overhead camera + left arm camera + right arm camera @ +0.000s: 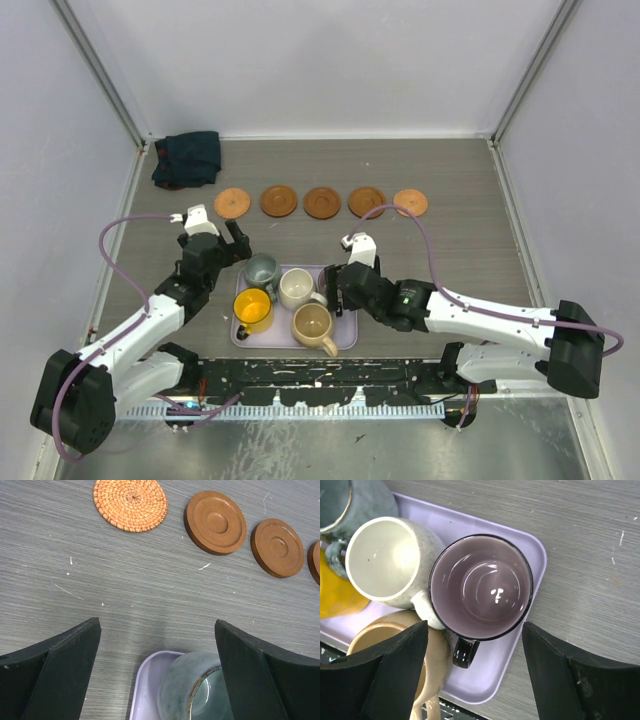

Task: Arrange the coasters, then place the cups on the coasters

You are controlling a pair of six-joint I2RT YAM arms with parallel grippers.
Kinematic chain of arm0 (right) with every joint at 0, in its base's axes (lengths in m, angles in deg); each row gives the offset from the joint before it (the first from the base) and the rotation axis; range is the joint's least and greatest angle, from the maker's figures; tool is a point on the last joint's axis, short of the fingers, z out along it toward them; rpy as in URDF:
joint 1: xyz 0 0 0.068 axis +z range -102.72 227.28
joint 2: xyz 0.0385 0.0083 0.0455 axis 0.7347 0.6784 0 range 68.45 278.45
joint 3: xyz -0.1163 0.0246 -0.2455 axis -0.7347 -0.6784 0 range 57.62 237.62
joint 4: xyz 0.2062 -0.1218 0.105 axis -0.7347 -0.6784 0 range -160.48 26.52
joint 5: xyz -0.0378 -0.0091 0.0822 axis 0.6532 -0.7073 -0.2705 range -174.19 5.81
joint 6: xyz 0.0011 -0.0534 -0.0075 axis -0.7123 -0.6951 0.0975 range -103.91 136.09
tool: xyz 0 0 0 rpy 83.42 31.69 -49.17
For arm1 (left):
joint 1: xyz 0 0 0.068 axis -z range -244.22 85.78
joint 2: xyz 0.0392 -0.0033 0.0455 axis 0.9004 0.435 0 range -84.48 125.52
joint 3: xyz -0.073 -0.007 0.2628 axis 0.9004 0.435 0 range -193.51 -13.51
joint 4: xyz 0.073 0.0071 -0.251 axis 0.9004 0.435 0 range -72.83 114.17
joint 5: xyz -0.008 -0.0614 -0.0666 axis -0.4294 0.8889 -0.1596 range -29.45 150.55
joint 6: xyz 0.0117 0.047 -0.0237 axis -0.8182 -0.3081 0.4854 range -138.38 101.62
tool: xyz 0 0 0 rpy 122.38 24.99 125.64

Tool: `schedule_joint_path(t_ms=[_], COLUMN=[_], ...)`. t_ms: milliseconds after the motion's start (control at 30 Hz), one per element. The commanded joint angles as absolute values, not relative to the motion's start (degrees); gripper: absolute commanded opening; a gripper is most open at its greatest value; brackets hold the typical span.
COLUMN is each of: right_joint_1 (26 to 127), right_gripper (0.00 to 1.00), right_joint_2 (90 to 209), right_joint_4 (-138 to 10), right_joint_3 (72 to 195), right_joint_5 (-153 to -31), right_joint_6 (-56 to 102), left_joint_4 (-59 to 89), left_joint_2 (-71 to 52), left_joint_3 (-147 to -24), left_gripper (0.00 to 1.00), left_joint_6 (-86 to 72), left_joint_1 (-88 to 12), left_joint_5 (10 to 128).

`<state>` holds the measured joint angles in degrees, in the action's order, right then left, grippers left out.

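Five round brown-orange coasters lie in a row at the back, from the woven one [232,203] [130,502] to the right-most [410,202]. The lavender tray [346,338] [536,555] carries the cups: grey-green [262,269] [187,690], white [297,288] [382,560], yellow [252,310], tan [314,326] and purple [480,585]. My left gripper [222,240] [157,625] is open, low over the tray's far left corner, with the grey-green cup near its right finger. My right gripper [338,285] [475,630] hangs open above the purple cup's handle side, touching nothing.
A dark teal cloth [187,158] lies bunched in the back left corner. White walls close the table at the back and both sides. A black rail [320,375] runs along the near edge by the arm bases.
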<state>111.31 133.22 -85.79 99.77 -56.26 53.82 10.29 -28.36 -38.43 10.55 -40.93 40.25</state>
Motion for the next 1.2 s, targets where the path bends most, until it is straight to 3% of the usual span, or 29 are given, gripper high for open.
schedule_joint_path(t_ms=[0, 567, 1167], right_joint_1=[112.13, 112.58, 112.58], right_gripper=[0.8, 0.77, 0.66], right_joint_2=[133.32, 136.25, 144.2], right_joint_4=[-83.91, -85.38, -84.01], right_joint_3=[99.3, 96.75, 99.74], right_joint_5=[-59.14, -57.18, -55.87], right_joint_6=[54.8, 58.07, 56.77], left_joint_4=[9.25, 8.69, 8.74], left_joint_2=[-28.5, -27.42, -26.68], left_joint_3=[-38.48, -38.64, -38.71], left_gripper=[0.98, 0.98, 0.98], left_joint_6=[9.79, 9.49, 9.04], left_joint_1=[-40.66, -40.57, -40.57], left_joint_5=[38.63, 39.16, 38.69])
